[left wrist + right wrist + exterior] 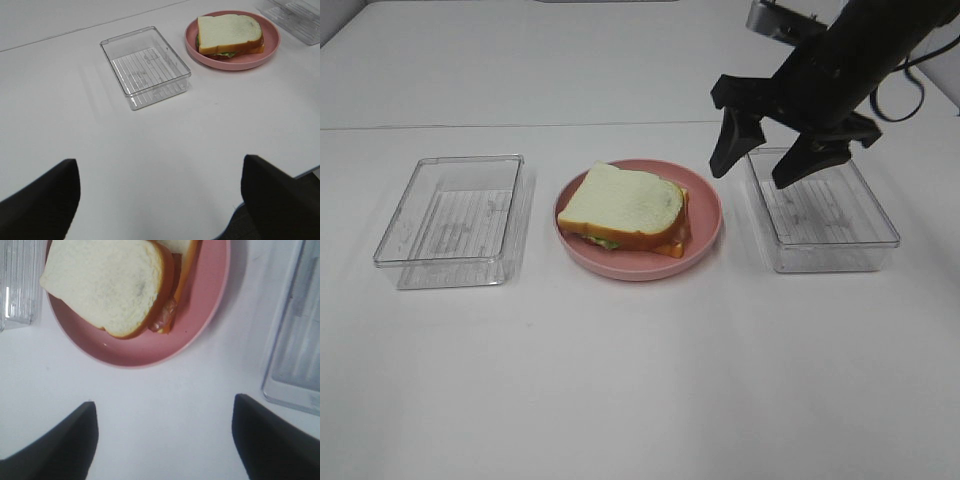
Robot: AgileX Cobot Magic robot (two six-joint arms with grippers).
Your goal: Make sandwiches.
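Observation:
A finished sandwich (pixel 625 205) lies on the round pink plate (pixel 708 232) at the table's middle: white bread on top, with lettuce, cheese and bacon showing at the edges. The right wrist view shows the sandwich (pixel 105 285) and plate (pixel 150 352) from close above. My right gripper (pixel 750 178) hovers open and empty over the near-left corner of the right tray, just right of the plate. My left gripper (pixel 159 165) is open and empty, well back from the sandwich (pixel 229 32), and it is out of the exterior high view.
A clear plastic tray (pixel 450 215) stands left of the plate, and another clear tray (pixel 830 215) stands to its right. Both trays look empty. The white table has a seam line running across behind them.

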